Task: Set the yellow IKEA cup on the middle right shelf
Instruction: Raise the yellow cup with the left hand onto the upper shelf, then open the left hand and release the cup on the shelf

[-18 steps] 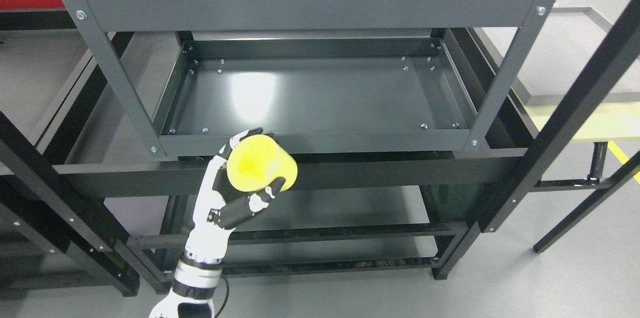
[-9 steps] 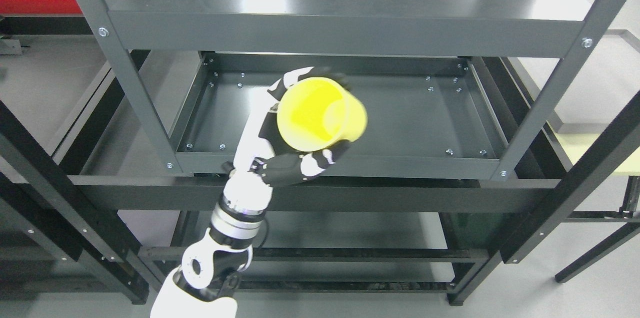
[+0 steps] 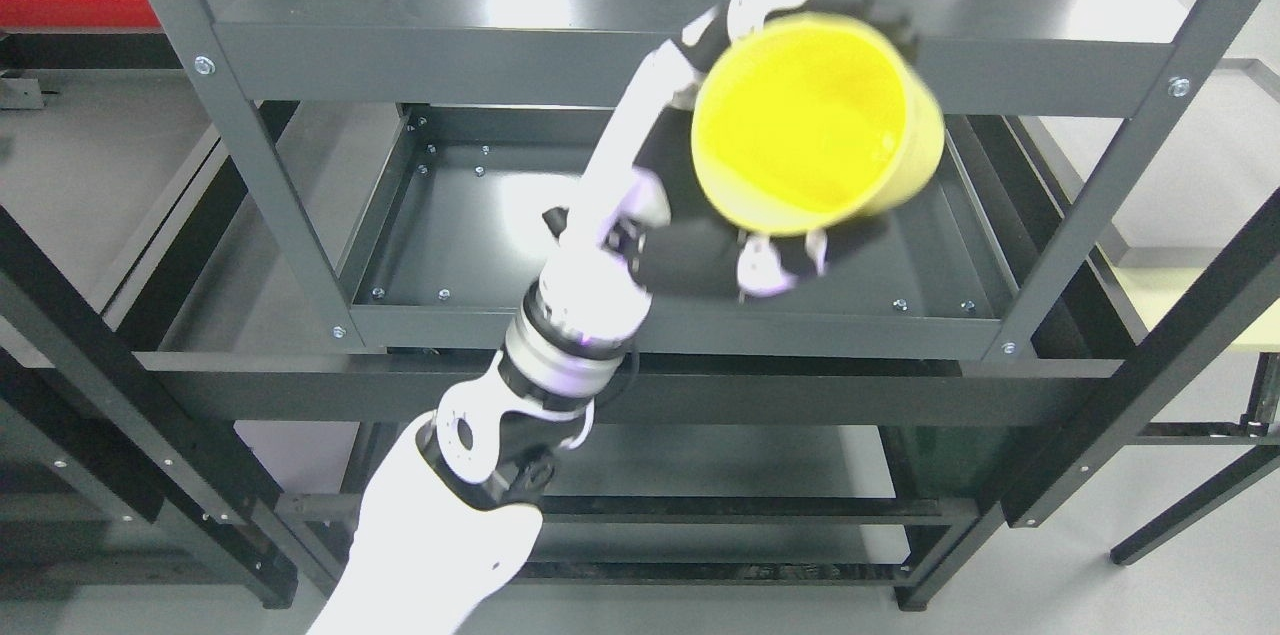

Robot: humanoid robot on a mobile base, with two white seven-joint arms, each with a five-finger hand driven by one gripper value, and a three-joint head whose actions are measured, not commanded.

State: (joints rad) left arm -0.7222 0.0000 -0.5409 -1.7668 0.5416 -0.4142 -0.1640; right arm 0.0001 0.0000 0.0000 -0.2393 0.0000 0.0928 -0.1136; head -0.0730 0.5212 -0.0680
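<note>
The left hand grips the yellow IKEA cup (open mouth tipped toward the camera), fingers wrapped around its wall. The cup hangs at about one o'clock in the view, above the right part of the dark metal shelf tray.

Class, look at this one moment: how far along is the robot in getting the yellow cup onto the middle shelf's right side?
Done: the left hand has the yellow cup grasped and raised, tilted with its mouth toward the camera. In hand: carrying it in front of the rack. Left: setting it on the middle shelf, which shows nothing on its visible part, and letting go.
</note>
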